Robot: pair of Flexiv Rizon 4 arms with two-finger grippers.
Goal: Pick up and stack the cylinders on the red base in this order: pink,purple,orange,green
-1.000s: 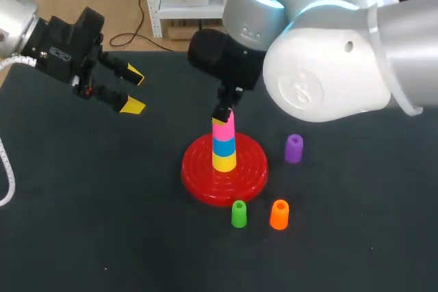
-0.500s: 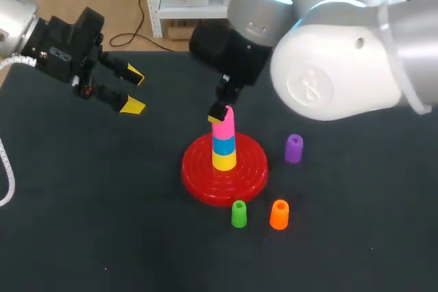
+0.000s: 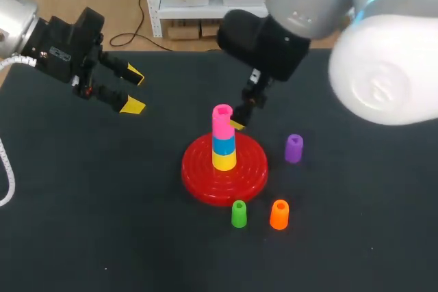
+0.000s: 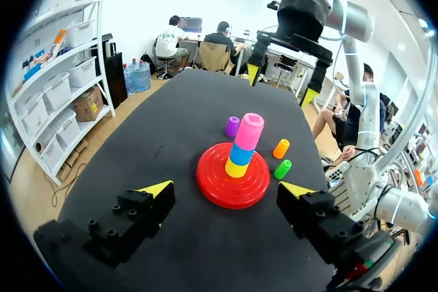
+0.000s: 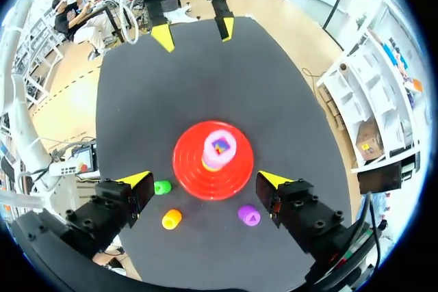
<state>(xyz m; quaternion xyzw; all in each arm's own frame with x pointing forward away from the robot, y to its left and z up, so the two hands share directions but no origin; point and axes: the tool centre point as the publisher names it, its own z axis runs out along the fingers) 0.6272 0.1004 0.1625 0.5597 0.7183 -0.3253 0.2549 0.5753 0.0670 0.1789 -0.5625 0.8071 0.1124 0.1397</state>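
Tabletop (image 3: 102, 237): black, carrying every piece.
Red base (image 3: 205, 182): centre of the head view.
Pink cylinder (image 3: 222, 122): tops the stack on the red base, above a blue cylinder (image 3: 223, 146) and a yellow cylinder (image 3: 224, 161).
Purple cylinder (image 3: 293, 148): upright, right of the base, apart from it.
Green cylinder (image 3: 238, 213): just below the base's lower edge.
Orange cylinder (image 3: 279, 214): beside the green cylinder, on its right.
Left fingers (image 3: 134, 91): upper left, spread wide, holding nothing.
Right fingers (image 5: 204, 181): above the stack, set wide apart and empty. In the head view one yellow tip sits close to the pink cylinder's right; contact is unclear.
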